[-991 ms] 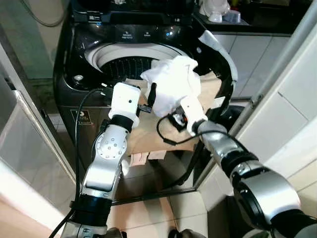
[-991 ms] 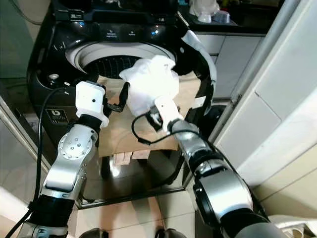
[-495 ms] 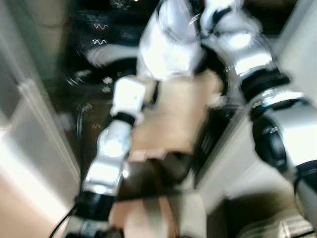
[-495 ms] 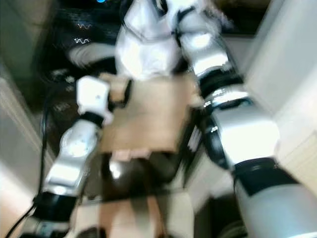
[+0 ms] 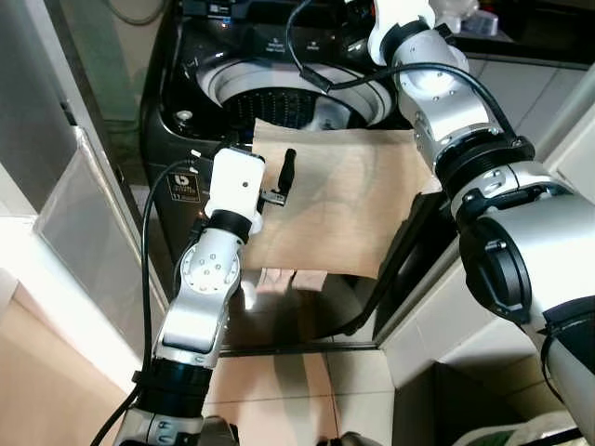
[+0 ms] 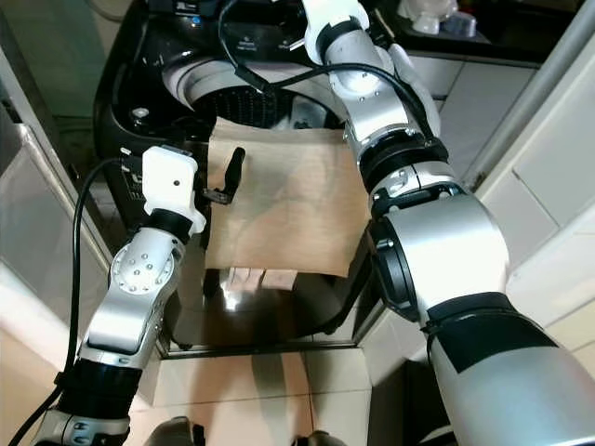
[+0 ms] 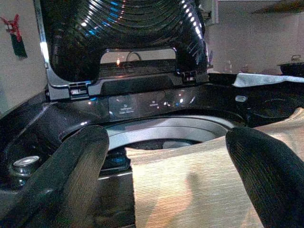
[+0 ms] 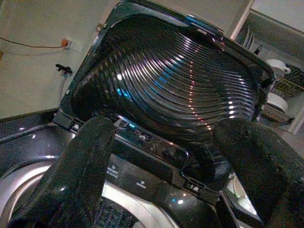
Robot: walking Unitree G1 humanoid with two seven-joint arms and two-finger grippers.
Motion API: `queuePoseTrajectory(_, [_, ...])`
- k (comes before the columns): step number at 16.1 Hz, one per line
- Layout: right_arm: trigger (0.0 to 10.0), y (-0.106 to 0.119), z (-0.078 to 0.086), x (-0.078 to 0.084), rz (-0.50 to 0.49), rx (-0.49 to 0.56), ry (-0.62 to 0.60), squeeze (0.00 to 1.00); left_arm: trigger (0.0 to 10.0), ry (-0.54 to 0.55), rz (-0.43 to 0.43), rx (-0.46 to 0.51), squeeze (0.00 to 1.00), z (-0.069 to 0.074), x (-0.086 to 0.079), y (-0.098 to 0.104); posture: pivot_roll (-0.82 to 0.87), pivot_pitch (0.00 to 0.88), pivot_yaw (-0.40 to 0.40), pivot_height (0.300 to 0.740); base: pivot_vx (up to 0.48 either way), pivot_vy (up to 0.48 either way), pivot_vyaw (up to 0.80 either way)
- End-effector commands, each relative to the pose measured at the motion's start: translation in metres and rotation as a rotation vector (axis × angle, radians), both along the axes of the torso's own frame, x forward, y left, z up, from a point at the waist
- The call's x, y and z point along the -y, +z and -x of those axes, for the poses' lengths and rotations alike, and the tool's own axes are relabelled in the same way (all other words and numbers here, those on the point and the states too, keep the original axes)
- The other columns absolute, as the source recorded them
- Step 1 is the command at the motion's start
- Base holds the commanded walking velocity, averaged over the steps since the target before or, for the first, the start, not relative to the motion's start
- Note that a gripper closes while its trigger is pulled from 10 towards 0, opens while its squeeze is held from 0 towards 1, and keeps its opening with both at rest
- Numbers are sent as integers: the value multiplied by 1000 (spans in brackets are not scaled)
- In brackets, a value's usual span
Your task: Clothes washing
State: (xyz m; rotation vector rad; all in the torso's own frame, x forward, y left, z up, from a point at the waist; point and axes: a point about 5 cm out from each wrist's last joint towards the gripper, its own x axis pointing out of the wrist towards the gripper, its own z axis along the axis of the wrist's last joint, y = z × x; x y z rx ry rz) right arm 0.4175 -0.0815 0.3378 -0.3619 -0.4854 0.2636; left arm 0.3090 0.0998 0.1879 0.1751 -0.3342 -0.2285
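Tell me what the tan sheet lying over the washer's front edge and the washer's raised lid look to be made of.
Tan sheet: likely woven cloth or stiff paper, matte; the left wrist view shows fine parallel ribbing. I cannot tell which.
Washer lid: probably dark tinted glass or glossy plastic, with concentric ridges throwing bright glints.

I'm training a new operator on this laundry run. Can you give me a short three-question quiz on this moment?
1. True or false: the washing machine's lid is shut.
2. What does the left gripper have its fingers at? A) a white garment B) the brown paper bag C) the control panel
3. Fill in: the right gripper is reaching out over the machine's ____ with its fingers spread.

Key
1. False: the lid stands raised behind the drum.
2. B: its fingers sit at the bag's edge, one either side in the left wrist view.
3. Drum, with nothing between the fingers.
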Motion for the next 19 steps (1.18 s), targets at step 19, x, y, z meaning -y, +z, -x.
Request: queuePoseTrajectory(19, [10000,-175,71,60,-293,-139,-26,0,10000,24,-37,-35,0,-1,2,-7,5,0,-83,740,0,0,0])
